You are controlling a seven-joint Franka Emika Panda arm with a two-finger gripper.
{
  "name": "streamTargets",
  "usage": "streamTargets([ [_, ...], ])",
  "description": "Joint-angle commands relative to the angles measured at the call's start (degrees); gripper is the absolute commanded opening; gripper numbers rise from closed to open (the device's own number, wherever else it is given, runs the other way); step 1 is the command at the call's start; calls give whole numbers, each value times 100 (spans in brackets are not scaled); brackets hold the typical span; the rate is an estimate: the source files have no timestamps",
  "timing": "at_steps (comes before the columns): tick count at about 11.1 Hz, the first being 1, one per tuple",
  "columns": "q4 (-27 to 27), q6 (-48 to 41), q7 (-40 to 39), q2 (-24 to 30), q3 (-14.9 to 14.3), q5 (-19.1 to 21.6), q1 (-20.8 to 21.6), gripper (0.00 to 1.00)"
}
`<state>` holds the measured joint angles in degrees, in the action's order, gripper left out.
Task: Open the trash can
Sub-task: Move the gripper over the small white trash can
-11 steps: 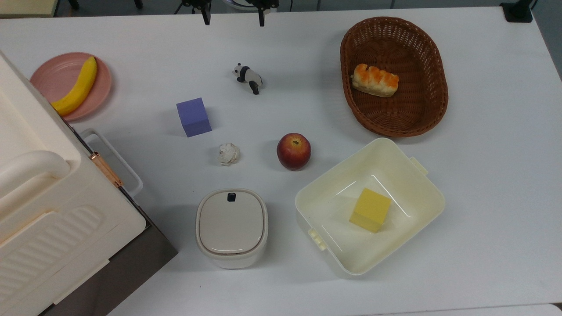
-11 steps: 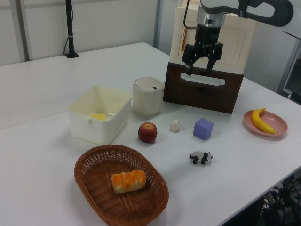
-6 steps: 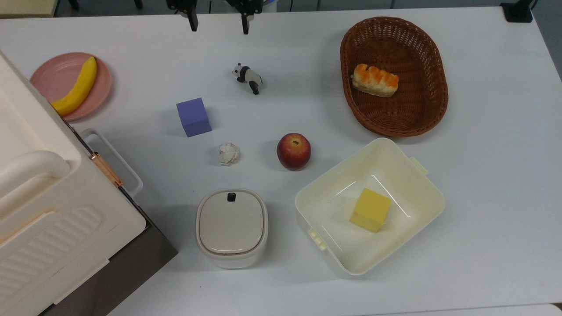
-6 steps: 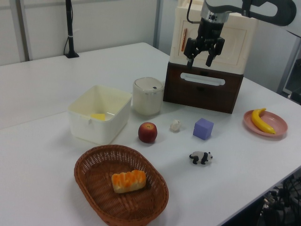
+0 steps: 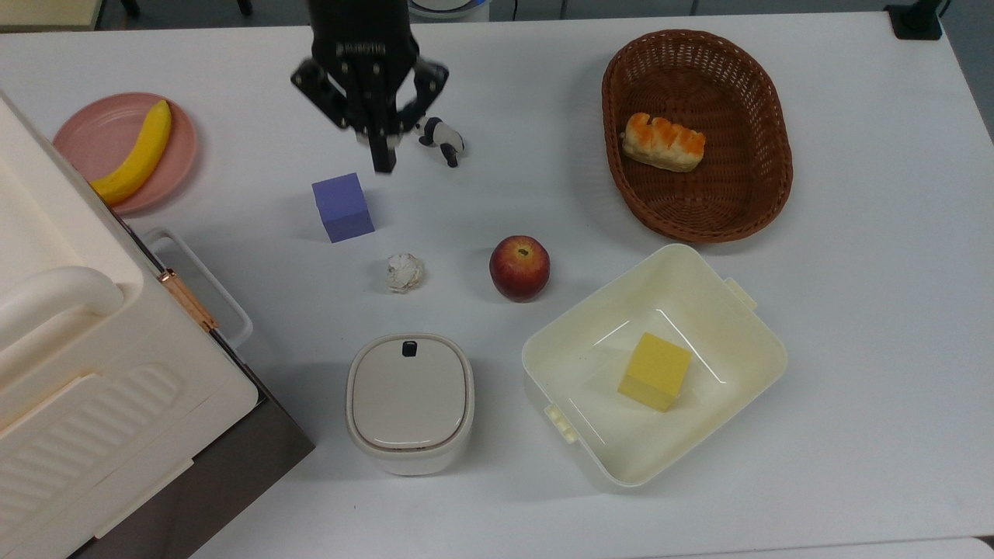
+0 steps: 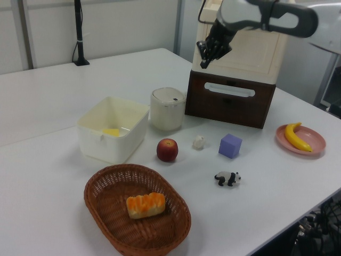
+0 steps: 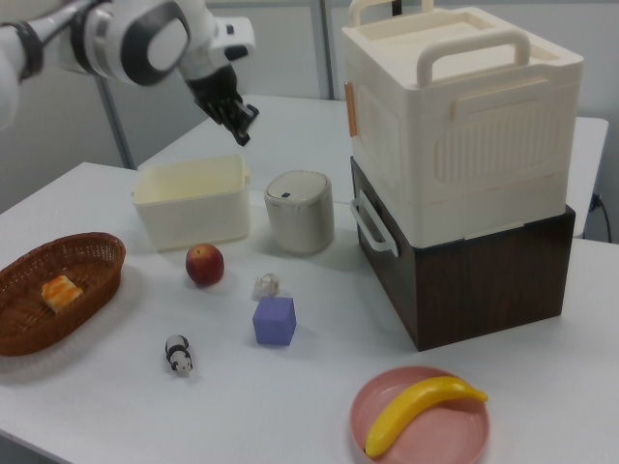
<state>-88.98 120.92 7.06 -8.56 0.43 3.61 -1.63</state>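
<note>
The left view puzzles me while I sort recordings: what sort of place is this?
Probably a robotics lab: a white table set with toy food and props, a robot arm above it, and a camera stand at the far edge.

A yellow banana lies on a pink plate. A purple cube and red apple dot the white tabletop.

This is looking like a robotics lab or test room. A robot arm is reaching over a plain white table that is carrying an odd mix of props: a toy panda, 1 purple cube, a basket near the table's far right corner in the top view, a pink plate by its left edge. A black stand is standing clamped at the table's far edge in the left view, with pale partition walls running behind it.
</note>
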Motion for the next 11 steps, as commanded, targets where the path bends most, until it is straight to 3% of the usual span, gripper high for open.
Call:
streamTargets([
  [1,205,947,243,-601,-158,-332,154,0],
  [6,477,1443,252,-1287,-132,-563,207,0],
  [11,557,1635,225,-1595,-114,-598,294,0],
])
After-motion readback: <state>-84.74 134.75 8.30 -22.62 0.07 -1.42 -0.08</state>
